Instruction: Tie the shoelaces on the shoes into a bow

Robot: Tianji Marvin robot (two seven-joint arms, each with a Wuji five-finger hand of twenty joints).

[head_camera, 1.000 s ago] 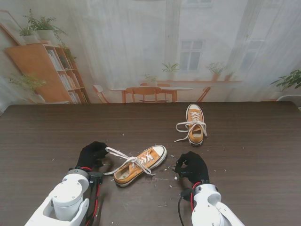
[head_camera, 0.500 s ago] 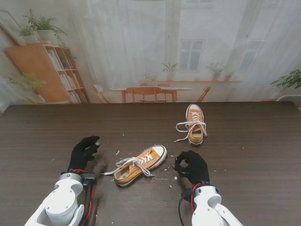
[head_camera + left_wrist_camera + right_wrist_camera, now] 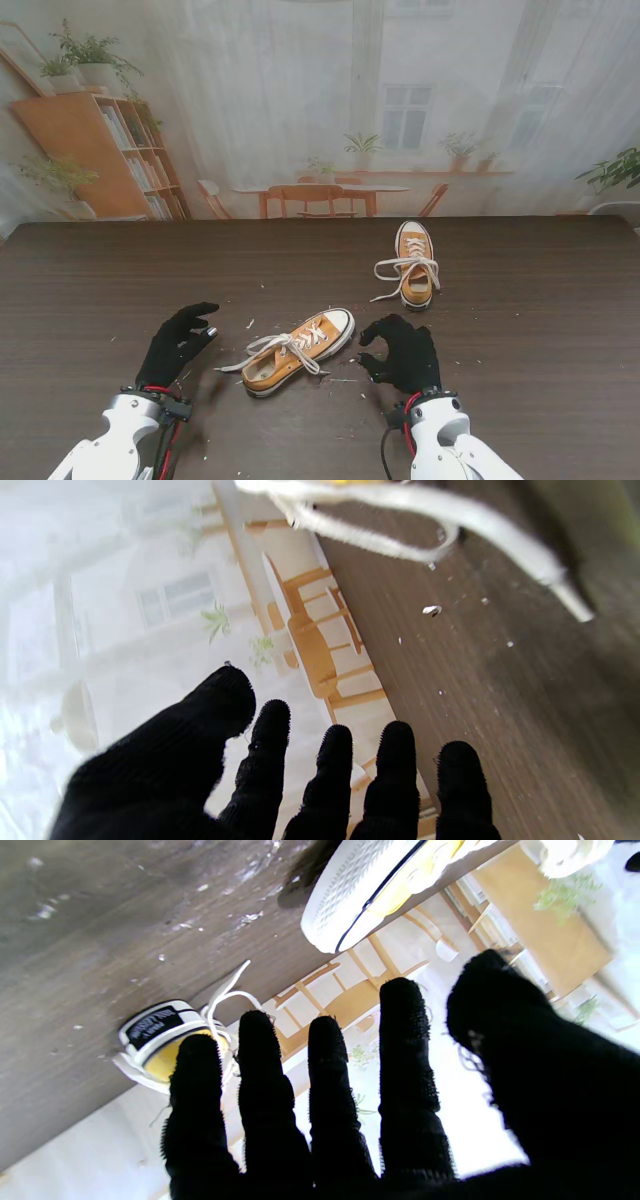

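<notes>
A second ago my left hand was pinching a lace of the near shoe and drawing it out to the left; now that lace has dropped back onto the counter and the hand has pulled away to the left, fingers spread and grasping nothing. My right hand, which was curled tight just right of the shoe's toe, has also unfolded, its fingers splayed and empty. Both laces are free, so I judge the pull is over and the bow on this shoe is loosely made: the white laces are knotted over the tongue, with slack ends trailing toward my left and toward me. The near shoe sits between my hands, lying diagonally with its toe to the far right; it is mustard-orange canvas with a white rubber toe cap and sole, whose pebbled tread shows in the right wrist view. The lace is flat woven cotton, soft and a little fuzzy, ending in a stiff tip. The counter is dark wood grain, sprinkled with small white flecks near the shoe. Farther off, to the right, the second shoe stands upright, heel toward me, its laces looping out to either side, and I cannot tell if they are knotted.
</notes>
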